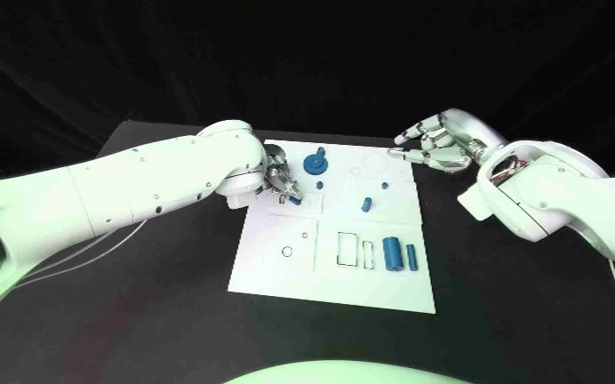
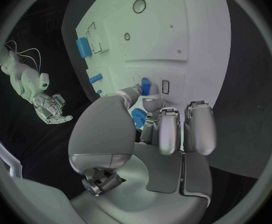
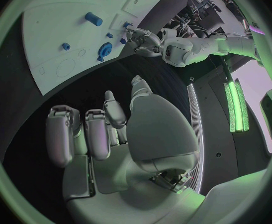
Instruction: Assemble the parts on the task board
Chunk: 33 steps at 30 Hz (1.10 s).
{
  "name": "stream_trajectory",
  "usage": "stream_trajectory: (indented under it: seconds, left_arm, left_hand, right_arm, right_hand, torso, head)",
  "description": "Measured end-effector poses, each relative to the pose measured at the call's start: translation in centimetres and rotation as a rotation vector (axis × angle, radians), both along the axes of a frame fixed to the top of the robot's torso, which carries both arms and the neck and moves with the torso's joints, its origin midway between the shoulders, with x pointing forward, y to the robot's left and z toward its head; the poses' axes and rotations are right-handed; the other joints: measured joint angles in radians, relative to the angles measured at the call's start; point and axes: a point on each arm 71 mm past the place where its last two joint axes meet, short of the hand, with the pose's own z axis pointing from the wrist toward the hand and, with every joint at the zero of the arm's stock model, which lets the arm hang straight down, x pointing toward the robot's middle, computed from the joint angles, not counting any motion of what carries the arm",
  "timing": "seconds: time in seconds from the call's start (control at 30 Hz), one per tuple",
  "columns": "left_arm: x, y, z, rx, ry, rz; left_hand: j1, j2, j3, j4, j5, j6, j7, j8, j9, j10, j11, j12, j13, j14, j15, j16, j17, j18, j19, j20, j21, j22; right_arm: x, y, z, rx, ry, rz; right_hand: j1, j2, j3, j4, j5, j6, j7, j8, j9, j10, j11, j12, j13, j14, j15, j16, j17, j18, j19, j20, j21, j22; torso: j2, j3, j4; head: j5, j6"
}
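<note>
Closest to us on the white rectangular task board (image 1: 275,264) we see two blue cylindrical parts lying side by side near the board's right front corner: a thick one (image 1: 392,253) and a thin one (image 1: 411,257), just beside some outlined rectangular slots. Board sits mid black counter (image 1: 154,313).

Further back, we note a small blue peg (image 1: 367,204) about mid-board, another small blue stub (image 1: 382,192) just behind it, and a tiny one (image 1: 319,185) to their left. At the board's far edge, a round blue gear-like part (image 1: 314,166) with a post sticking up.

Left robot hand (image 1: 277,184) is over the board's left rear area, fingers curled downward. In the left wrist view we see its fingertips (image 2: 149,102) closed round a small blue oblong piece (image 2: 145,86), pinched between thumb and a finger and held above the board surface beside a small rectangular slot. The piece is not in a slot.

Right robot hand (image 1: 435,148) hangs off the board's far right corner, above the counter, apart from every part. Its fingers are loosely curled yet spread, nothing in them; the right wrist view shows the same, palm bare (image 3: 111,134).
</note>
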Motion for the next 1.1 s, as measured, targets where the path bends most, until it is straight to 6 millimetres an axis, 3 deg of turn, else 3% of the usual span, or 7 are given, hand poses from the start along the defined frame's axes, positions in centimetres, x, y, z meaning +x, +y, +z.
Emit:
stream_trajectory:
  seconds: [1.1]
  left_arm:
    - [0.13, -0.04, -0.12, 0.005, 0.035, -0.002]
  left_hand:
    - [-0.058, -0.004, 0.038, -0.021, 0.000, 0.015, 0.000, 0.031, 0.027, 0.040, -0.015, 0.041, 0.036, 0.003, -0.010, 0.000, 0.000, 0.000, 0.004, -0.004, 0.005, 0.008]
  right_arm:
    - [0.07, 0.02, -0.18, -0.003, 0.006, 0.001]
  right_hand:
    - [-0.004, 0.004, 0.000, 0.000, 0.000, 0.003, -0.003, 0.000, 0.000, 0.000, 0.000, 0.000, 0.000, 0.000, 0.000, 0.000, 0.001, 0.000, 0.000, 0.000, 0.000, 0.000]
  torso:
    - [0.000, 0.0009, -0.0007]
  head:
    - [-0.001, -0.003]
